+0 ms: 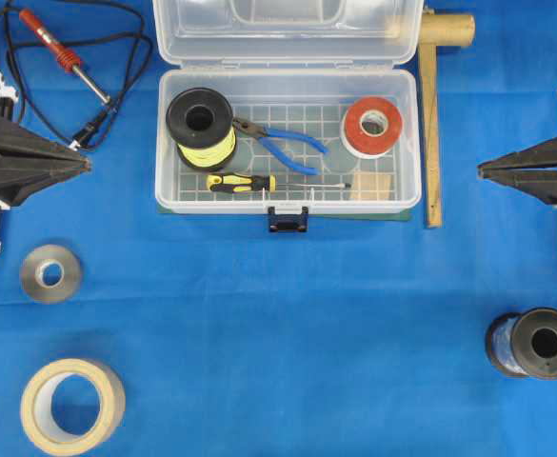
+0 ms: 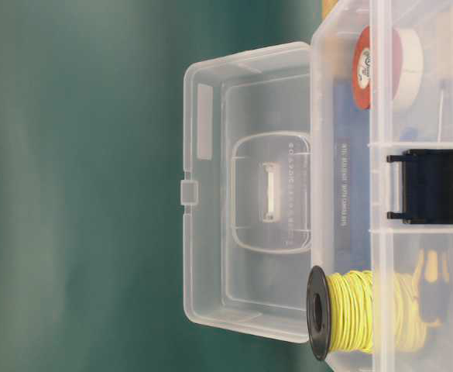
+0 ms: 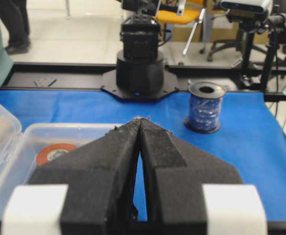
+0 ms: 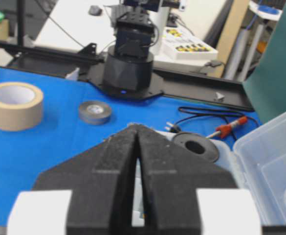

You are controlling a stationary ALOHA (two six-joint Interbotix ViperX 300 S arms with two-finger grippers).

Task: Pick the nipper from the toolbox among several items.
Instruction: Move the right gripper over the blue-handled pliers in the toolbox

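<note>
The nipper [image 1: 280, 145], with thin dark jaws and blue handles, lies in the middle of the clear toolbox [image 1: 407, 88], whose lid is open. Beside it are a black spool of yellow wire [image 1: 202, 127], a red-and-white tape roll [image 1: 370, 125], a yellow-black screwdriver [image 1: 244, 183] and a small tan block [image 1: 371, 185]. My left gripper [image 1: 85, 164] is shut and empty, left of the box. My right gripper [image 1: 482, 172] is shut and empty, right of the box. Both are apart from the box. The left wrist view shows the tape roll [image 3: 55, 152]; the right wrist view shows the spool [image 4: 197, 145].
A soldering iron [image 1: 61, 55] with black cable lies at the back left. A grey tape roll [image 1: 50, 273] and a tan tape roll [image 1: 71, 405] lie at the front left. A dark spool [image 1: 534, 344] sits at the front right. A wooden mallet [image 1: 435, 105] lies right of the box.
</note>
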